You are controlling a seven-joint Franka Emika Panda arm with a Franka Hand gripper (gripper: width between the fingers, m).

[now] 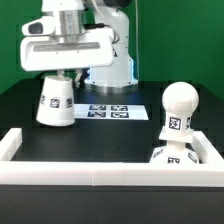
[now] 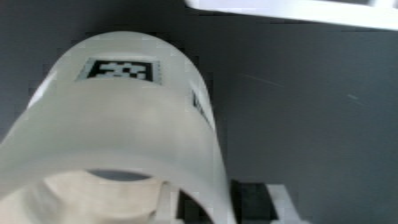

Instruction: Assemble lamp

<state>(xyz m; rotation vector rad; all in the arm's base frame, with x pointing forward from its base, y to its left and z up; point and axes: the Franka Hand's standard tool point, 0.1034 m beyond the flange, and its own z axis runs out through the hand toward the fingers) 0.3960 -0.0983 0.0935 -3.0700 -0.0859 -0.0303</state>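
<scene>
Right now your pincer (image 1: 56, 79) sits low over the lamp shade (image 1: 54, 102), and the shade's top shows just below the arm's wrist housing in the exterior view, but you cannot tell from there how wide the jaws stand. In the wrist view the shade (image 2: 121, 130) fills most of the picture, its tagged wall running away from the camera, and one dark finger pad (image 2: 262, 198) shows just beside its wall; the pincer clamps the shade. The shade is held upright in the pincer above the black desk (image 1: 100, 130), narrow end up, toward the exterior view's left, with a square tag facing the camera. Just beside it, nearer the desk's far edge, lies the marker board (image 1: 112, 111), flat. Well apart, by the desk's near corner on the exterior view's right, the round bulb (image 1: 178, 108) stands on the lamp base (image 1: 174, 157), inside the white rail (image 1: 110, 171) that borders the near edge.
</scene>
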